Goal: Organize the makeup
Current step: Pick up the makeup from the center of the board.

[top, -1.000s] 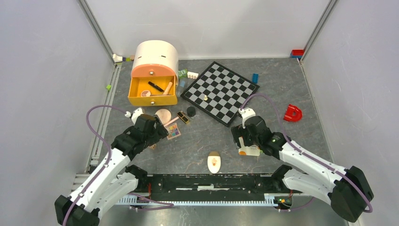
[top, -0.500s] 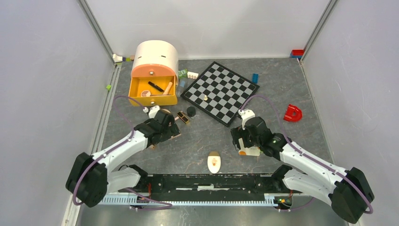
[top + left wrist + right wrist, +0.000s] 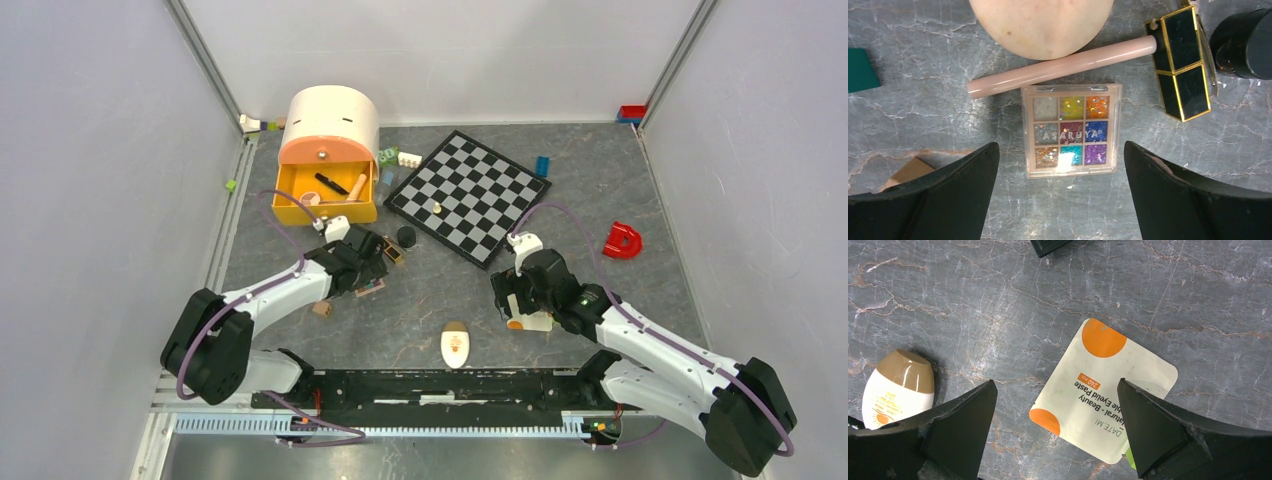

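Observation:
My left gripper [image 3: 1060, 147] hangs open just above the table, and the multicolour eyeshadow palette [image 3: 1070, 130] lies flat between and just ahead of its fingertips, untouched. Beyond the palette lie a pink tube [image 3: 1063, 65], the round peach compact [image 3: 1040, 25] and a black-and-gold case [image 3: 1183, 65]. In the top view this gripper [image 3: 365, 268] covers the compact. My right gripper [image 3: 1057, 382] is open over the white-orange sachet [image 3: 1103, 390], which lies flat. The cream oval [image 3: 898, 390] rests to its left. A black pencil [image 3: 331, 183] and a brush [image 3: 355, 188] lie in the yellow drawer [image 3: 290, 212].
The chessboard [image 3: 470, 195] lies at the back centre with a small piece on it. A black round thing [image 3: 1243, 42] sits right of the case. A tan cube [image 3: 321, 309] is beside my left arm. A red piece [image 3: 622, 240] and a blue brick [image 3: 542, 165] lie to the right.
My left arm has swung right and forward, bringing its open gripper over the palette and hiding the compact. The right arm and the makeup have not moved.

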